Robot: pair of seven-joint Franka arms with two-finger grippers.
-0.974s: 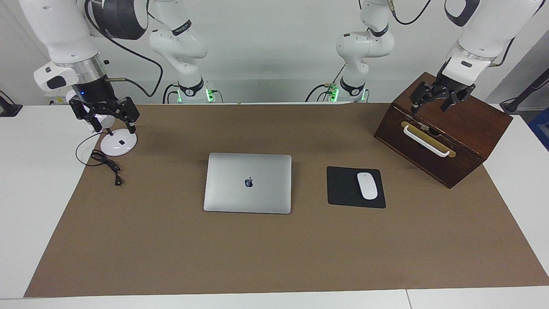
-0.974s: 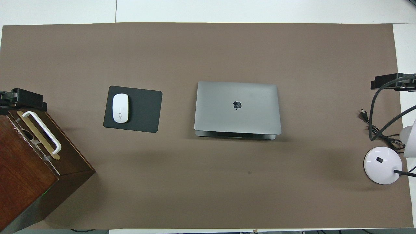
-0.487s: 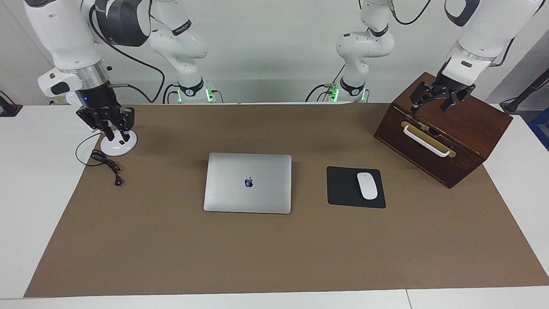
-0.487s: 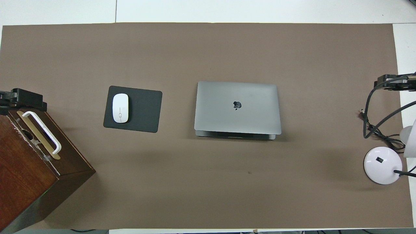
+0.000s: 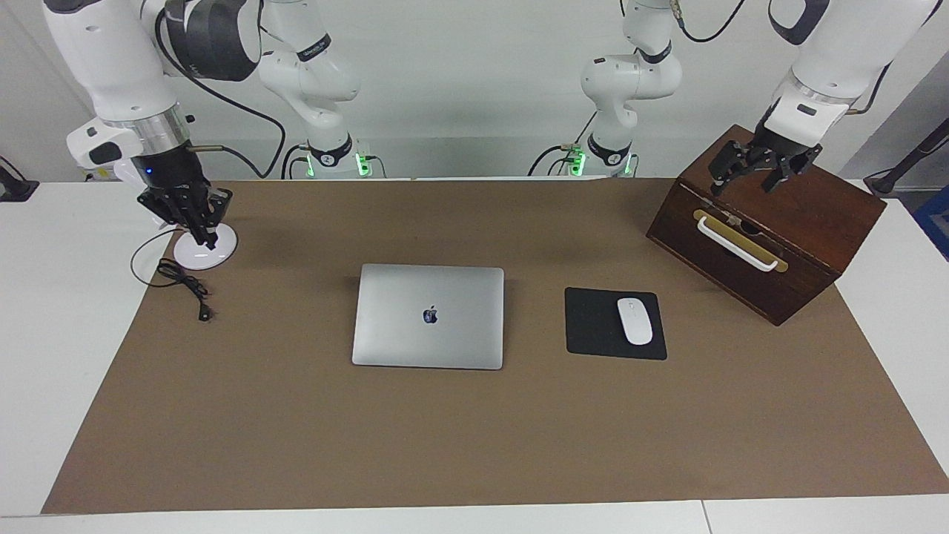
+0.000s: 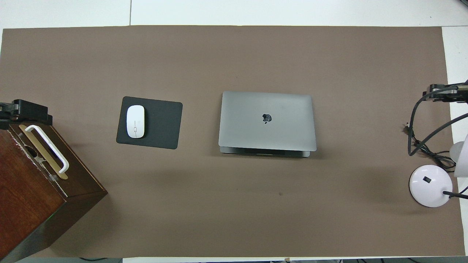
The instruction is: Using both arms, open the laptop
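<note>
The silver-grey laptop (image 5: 428, 315) (image 6: 267, 118) lies closed and flat in the middle of the brown mat, apple logo up. My right gripper (image 5: 203, 237) (image 6: 444, 90) hangs shut, with nothing in it, off to the side of a white round lamp base at the right arm's end of the table, well away from the laptop. Over the top of a wooden box at the left arm's end, my left gripper (image 5: 744, 184) (image 6: 25, 111) stands open and holds nothing. Neither gripper touches the laptop.
A black mouse pad (image 5: 593, 326) with a white mouse (image 5: 635, 320) lies beside the laptop toward the left arm's end. The dark wooden box (image 5: 771, 237) has a white handle. The lamp base (image 5: 191, 256) and a black cable with plug (image 5: 185, 285) lie at the right arm's end.
My right gripper has shut its fingers and shifted slightly off to the side of the lamp base. The left arm and the laptop have not moved.
</note>
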